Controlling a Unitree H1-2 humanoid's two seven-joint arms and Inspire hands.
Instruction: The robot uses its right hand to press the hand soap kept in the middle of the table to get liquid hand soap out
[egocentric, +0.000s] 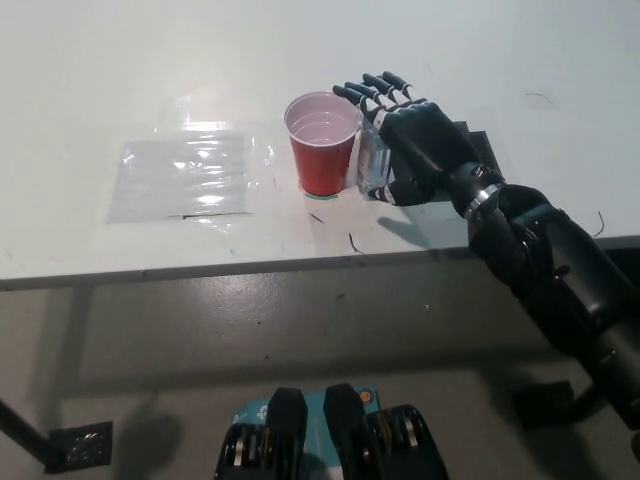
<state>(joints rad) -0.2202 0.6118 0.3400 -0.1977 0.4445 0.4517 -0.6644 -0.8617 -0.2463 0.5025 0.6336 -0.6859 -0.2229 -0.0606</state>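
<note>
i see the right hand (418, 140) reaching in from the lower right, palm laid over the clear hand soap bottle (372, 160), fingers stretched flat and slightly spread, gripping nothing. bottle stands mid-table (500, 60), touching or just beside the red cup (322, 143). clear plastic sheet (182, 176) lies well left of the cup.

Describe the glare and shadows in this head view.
Head view: overhead light glares off the plastic sheet and washes out the white table; the right hand hides the top of the clear soap bottle, casting a shadow beside the red cup.
</note>
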